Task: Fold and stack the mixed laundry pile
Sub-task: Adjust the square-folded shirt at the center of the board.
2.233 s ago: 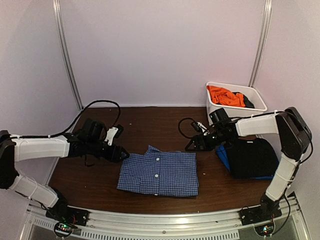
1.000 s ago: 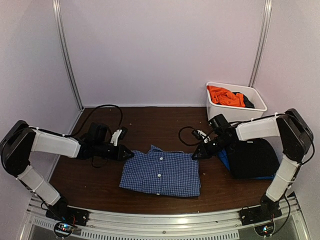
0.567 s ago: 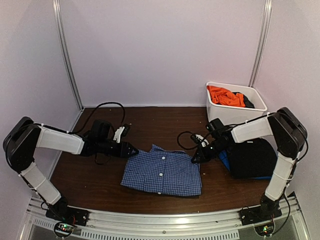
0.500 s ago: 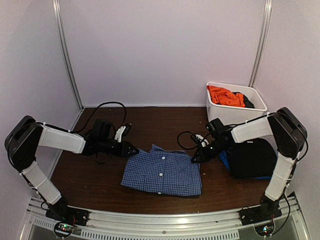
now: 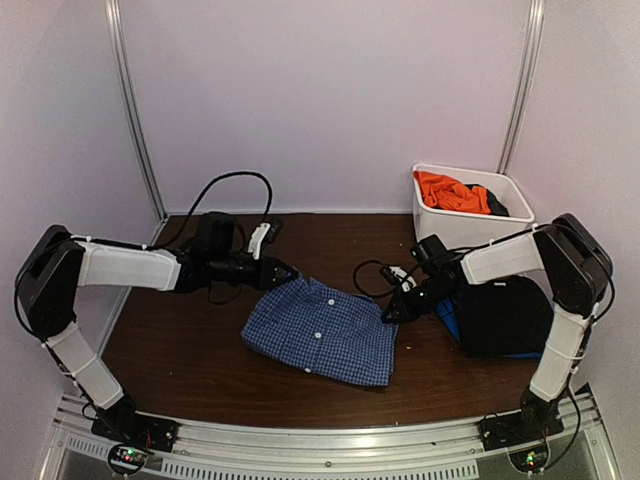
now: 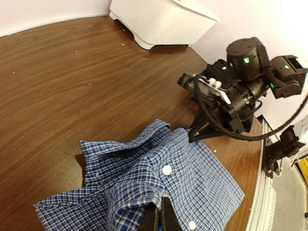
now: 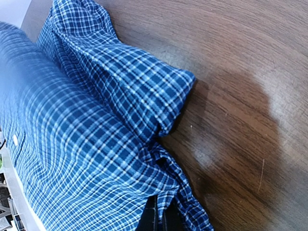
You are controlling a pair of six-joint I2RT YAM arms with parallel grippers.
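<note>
Both arms are on the checked shirt point(image 5: 320, 328) right now. It sits mid-tabletop point(image 5: 190, 350) between the arms, folded down to a rough rectangle and lying a bit skewed, collar end toward the back left.

The left fingers point(image 5: 288, 271) are pinched together on a bunch of cloth at the collar-side corner. In the left wrist view you can see the fabric gathered up right at the tips. The right fingers point(image 5: 388, 314) are clamped on the opposite far corner, where the hem puckers into a little twist. My guess is that holding two corners at once keeps the folded packet from flopping open while it gets shifted or straightened, probably toward the stack on the right.

That stack is a black piece point(image 5: 505, 315) lying flat on a blue piece point(image 5: 446, 318), just beside the right arm. An orange T-shirt point(image 5: 450, 190) is still crumpled in the white tub point(image 5: 522, 212) at the back right, with something dark next to it.

Texture-wise the shirt looks like thin woven cloth in a tiny blue-and-white check, with small white buttons point(image 6: 167, 169) and a collar that stands up in soft ridges. The tub is smooth hard plastic with rounded edges. The tabletop is dark, glossy wood grain with a few pale specks.
</note>
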